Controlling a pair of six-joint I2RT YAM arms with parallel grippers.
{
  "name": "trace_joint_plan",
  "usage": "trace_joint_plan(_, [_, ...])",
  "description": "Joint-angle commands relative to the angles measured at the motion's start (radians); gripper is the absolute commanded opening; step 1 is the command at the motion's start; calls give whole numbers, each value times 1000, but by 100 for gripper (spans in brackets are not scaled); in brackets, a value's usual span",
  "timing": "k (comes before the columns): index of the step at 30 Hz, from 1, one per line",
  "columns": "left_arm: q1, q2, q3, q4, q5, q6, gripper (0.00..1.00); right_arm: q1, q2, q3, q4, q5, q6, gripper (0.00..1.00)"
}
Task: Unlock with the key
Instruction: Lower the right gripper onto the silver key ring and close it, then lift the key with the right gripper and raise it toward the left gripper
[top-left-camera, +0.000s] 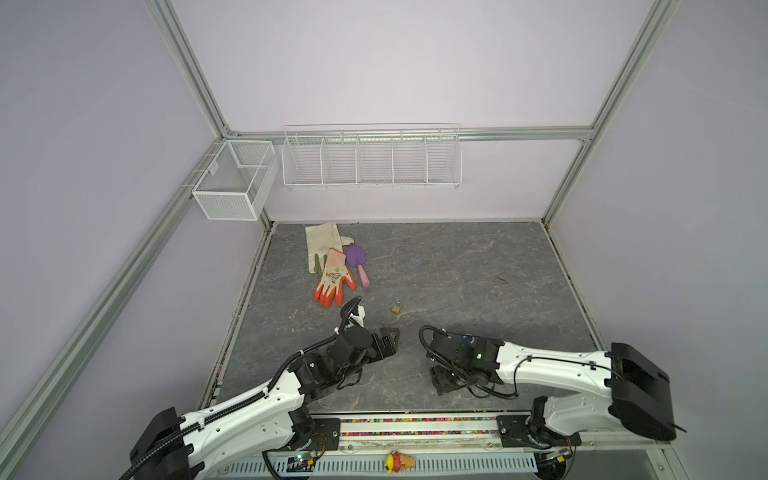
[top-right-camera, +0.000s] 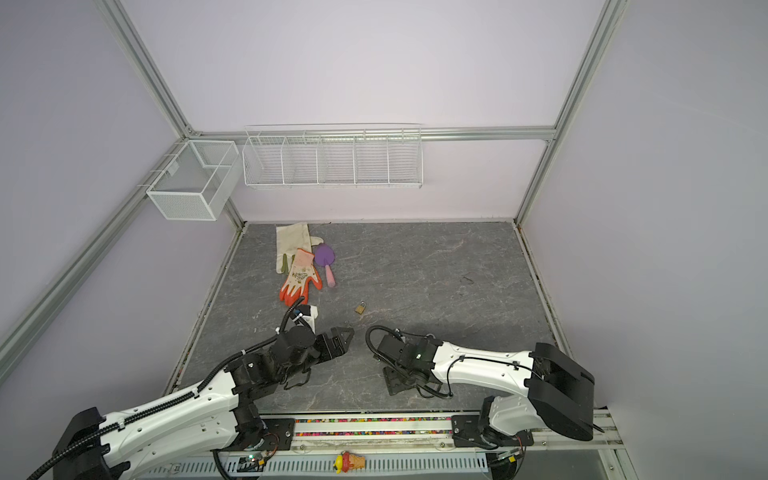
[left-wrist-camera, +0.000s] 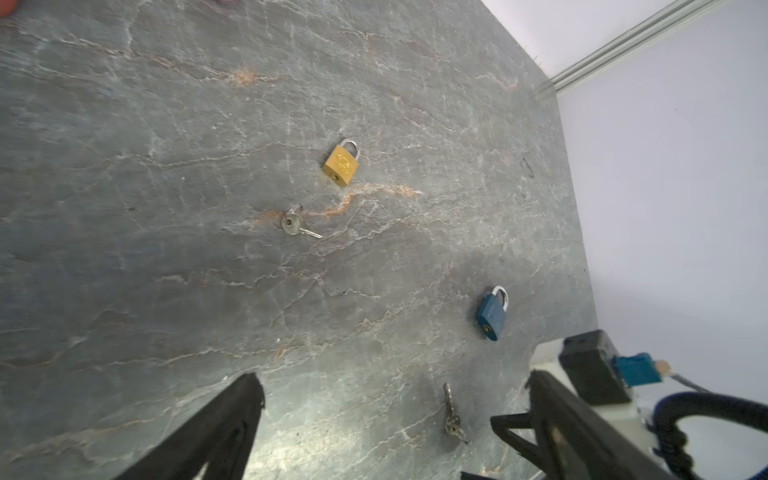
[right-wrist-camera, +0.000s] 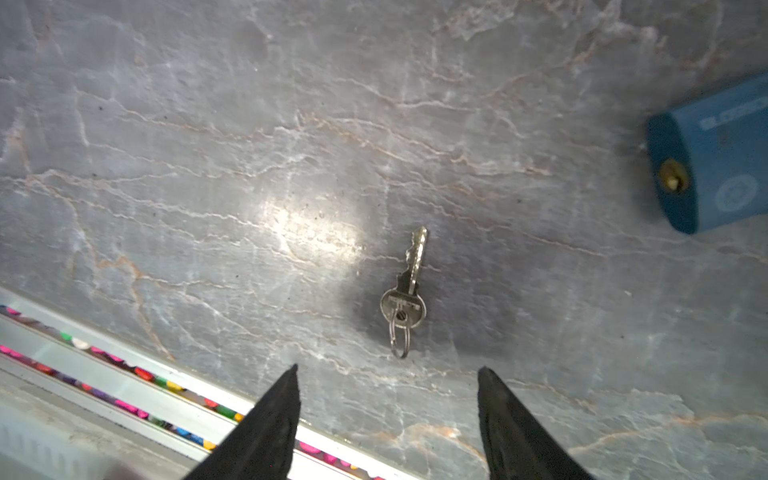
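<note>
Key (right-wrist-camera: 405, 286) flat on table (right-wrist-camera: 208, 166) just ahead of right gripper (right-wrist-camera: 387, 370), spread apart and empty; blue padlock (right-wrist-camera: 715, 166) nearby, untouched. Lower straight, straddle the round bow (right-wrist-camera: 403, 309), pinch across its edges, leave the blade (right-wrist-camera: 417, 253) free for the keyhole (right-wrist-camera: 671, 180). Left gripper (left-wrist-camera: 395, 376) wide apart, holding nothing

White lettering on the blue padlock (right-wrist-camera: 723, 158) too blurred to read, nothing else legible.

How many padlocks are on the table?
2. The small gold metal padlock lies mid-table, out in the open. The blue rectangular padlock lies close by the right arm, seen only in the wrist views. Another could hide under that arm.
</note>
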Motion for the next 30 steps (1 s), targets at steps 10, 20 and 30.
trace_joint_plan(10, [-10,31,20,62,8,-22,99,15,87,23,-12,67,-32,37])
trace_joint_plan(20, [-11,41,20,68,9,-20,99,16,99,27,-6,74,-56,28])
trace_joint_plan(30, [-10,42,21,71,10,-14,99,15,132,29,15,72,-75,22])
